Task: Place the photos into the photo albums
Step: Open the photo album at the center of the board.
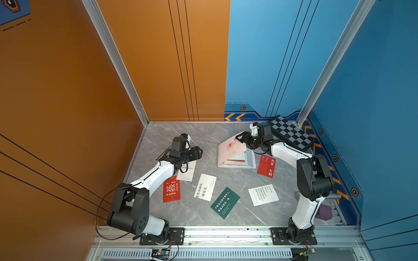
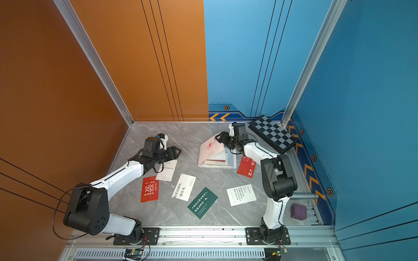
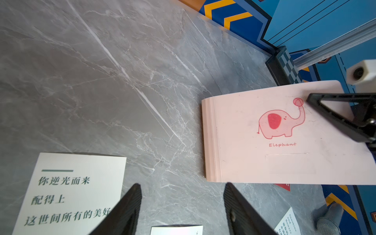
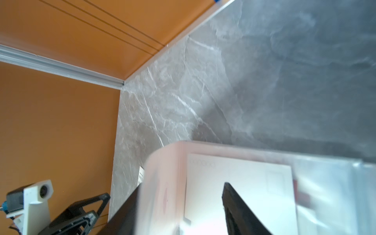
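The pink-white photo album (image 1: pixel 230 146) lies at the back middle of the table, its elephant cover (image 3: pixel 284 142) raised off the sleeve pages. My right gripper (image 1: pixel 238 136) is open at the cover's lifted edge, and the cover (image 4: pixel 162 183) passes between its fingers (image 4: pixel 234 203). My left gripper (image 1: pixel 200 151) hovers open and empty over bare table left of the album. Several photos lie loose: a white one (image 1: pixel 186 172) under my left arm, a red one (image 1: pixel 171 188), a white one (image 1: pixel 205 187), a green one (image 1: pixel 225 202), a white one (image 1: pixel 263 195) and a red one (image 1: pixel 266 166) beside the album.
A black-and-grey checkered board (image 1: pixel 290 133) leans in the back right corner behind my right arm. A purple cube (image 2: pixel 298 211) and a grey rod (image 2: pixel 303 196) sit at the right edge. Orange and blue walls close in the table on three sides.
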Controlling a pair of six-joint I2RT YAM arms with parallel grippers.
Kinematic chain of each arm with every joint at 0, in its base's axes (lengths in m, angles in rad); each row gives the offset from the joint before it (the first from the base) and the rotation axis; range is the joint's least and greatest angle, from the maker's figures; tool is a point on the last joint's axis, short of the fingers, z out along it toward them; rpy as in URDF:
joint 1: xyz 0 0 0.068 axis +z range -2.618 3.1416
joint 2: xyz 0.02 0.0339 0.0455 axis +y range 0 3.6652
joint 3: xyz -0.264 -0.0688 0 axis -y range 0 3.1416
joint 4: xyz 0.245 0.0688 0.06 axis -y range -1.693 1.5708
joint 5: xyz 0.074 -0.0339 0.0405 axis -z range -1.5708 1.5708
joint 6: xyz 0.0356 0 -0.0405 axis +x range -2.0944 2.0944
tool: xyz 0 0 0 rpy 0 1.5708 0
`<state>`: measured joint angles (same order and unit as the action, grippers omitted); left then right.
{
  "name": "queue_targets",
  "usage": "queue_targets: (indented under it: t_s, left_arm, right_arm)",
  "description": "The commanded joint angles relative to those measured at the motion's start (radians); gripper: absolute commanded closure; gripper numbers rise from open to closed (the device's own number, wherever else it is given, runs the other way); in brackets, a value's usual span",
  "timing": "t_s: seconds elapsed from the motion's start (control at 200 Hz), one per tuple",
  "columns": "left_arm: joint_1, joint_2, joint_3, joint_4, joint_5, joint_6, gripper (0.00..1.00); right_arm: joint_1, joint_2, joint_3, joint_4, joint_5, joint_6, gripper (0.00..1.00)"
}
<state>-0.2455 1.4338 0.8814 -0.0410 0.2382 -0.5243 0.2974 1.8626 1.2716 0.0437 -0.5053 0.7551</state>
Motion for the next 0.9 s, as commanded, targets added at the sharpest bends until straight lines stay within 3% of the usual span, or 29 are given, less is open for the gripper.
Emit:
queue_targets:
  t_s: [0.0, 0.18, 0.255, 0.405, 0.581, 0.771, 0.896]
  left_arm:
    - [0.014, -0.055, -0.02, 0.011, 0.014, -0.008, 0.34]
    - [-0.012, -0.149, -0.019, 0.009, 0.053, 0.015, 0.33]
    - [-0.024, -0.206, -0.031, 0.003, 0.032, 0.024, 0.33]
    - [-0.046, -0.331, -0.064, -0.019, -0.026, 0.033, 0.33]
    - [-0.087, -0.407, -0.078, -0.07, -0.085, 0.064, 0.35]
    - [-0.132, -0.349, -0.069, -0.07, -0.085, 0.041, 0.42]
    - [-0.155, -0.25, -0.033, -0.064, -0.102, 0.038, 0.42]
  right_arm:
    - [0.071, 0.011, 0.017, 0.06, -0.08, 0.016, 0.38]
    - [0.155, 0.077, 0.201, 0.03, -0.088, 0.035, 0.18]
    - [0.193, 0.119, 0.284, 0.018, -0.093, 0.043, 0.0]
    - [0.256, 0.254, 0.455, -0.01, -0.106, 0.074, 0.0]
    - [0.281, 0.392, 0.551, 0.107, -0.127, 0.201, 0.0]
    - [0.293, 0.472, 0.578, 0.091, -0.111, 0.228, 0.0]
    - [0.286, 0.493, 0.557, 0.109, -0.111, 0.249, 0.1]
